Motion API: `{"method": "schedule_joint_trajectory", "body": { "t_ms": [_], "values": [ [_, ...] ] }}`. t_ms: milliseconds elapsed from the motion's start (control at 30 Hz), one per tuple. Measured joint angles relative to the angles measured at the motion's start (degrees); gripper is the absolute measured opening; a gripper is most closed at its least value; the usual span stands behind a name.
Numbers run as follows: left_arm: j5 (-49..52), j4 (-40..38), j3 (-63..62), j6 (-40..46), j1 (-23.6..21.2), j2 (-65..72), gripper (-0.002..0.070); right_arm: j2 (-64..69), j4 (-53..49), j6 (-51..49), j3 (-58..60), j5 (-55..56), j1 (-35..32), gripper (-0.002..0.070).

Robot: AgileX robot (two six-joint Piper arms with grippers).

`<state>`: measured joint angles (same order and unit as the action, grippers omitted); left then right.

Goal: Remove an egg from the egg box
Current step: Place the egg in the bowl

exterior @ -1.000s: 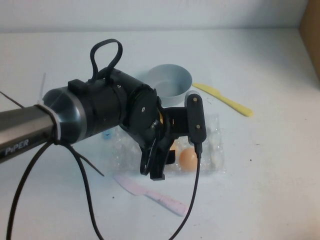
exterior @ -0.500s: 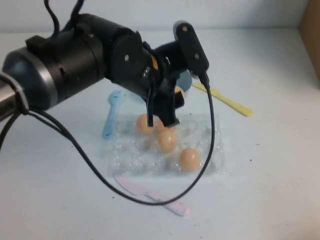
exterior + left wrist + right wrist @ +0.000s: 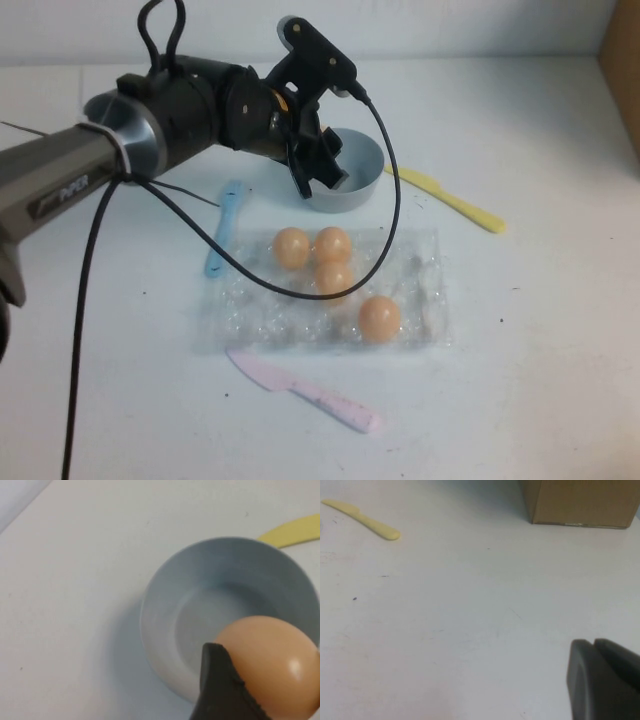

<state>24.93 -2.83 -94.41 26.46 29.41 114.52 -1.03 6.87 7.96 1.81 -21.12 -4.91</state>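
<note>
Orange-tan shell fills the corner of my left wrist view: the left gripper (image 3: 322,172) is clenched on the egg (image 3: 267,667), one dark finger (image 3: 217,690) pressed against its side, directly over the grey bowl (image 3: 225,610). In the high view that gripper hangs above the bowl (image 3: 350,165), at 12 o'clock from the egg box (image 3: 420,300).

I judge the lift-out step done, since the egg is clear of the box and off the table. The next move, as I read it, calls for a slow descent into the bowl and a gentle release so the shell does not crack or roll.

Four more eggs (image 3: 378,318) sit in the clear plastic box, three clustered toward its 11 o'clock part, one near 5 o'clock.

Around the box: a blue fork (image 3: 222,228) at 9 o'clock, a pink knife (image 3: 300,390) at 6 o'clock, a yellow knife (image 3: 450,200) at 2 o'clock.

The right gripper (image 3: 605,680) shows only in its own wrist view, over bare table (image 3: 445,620) with its fingers together, holding nothing, a cardboard box (image 3: 580,502) beyond it.
</note>
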Motion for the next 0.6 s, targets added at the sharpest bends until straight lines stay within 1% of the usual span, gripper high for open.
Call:
{"method": "schedule_joint_trajectory", "body": {
  "t_ms": [300, 367, 500, 600],
  "values": [
    [-1.66, -1.23, -6.35, 0.0, -1.05, 7.15, 0.0334, 0.0, 0.0, 0.0, 0.0, 0.0, 0.0, -0.0018],
    [-1.89, -1.23, -7.12, -0.13, -1.26, 8.23, 0.0379, 0.0, 0.0, 0.0, 0.0, 0.0, 0.0, -0.0018],
    [-2.37, -1.23, -7.18, -0.56, -1.36, 9.45, 0.0508, 0.0, 0.0, 0.0, 0.0, 0.0, 0.0, -0.0018],
    [-2.68, -1.23, -7.18, -0.64, -1.39, 9.66, 0.0542, 0.0, 0.0, 0.0, 0.0, 0.0, 0.0, -0.0018]
  ]
}}
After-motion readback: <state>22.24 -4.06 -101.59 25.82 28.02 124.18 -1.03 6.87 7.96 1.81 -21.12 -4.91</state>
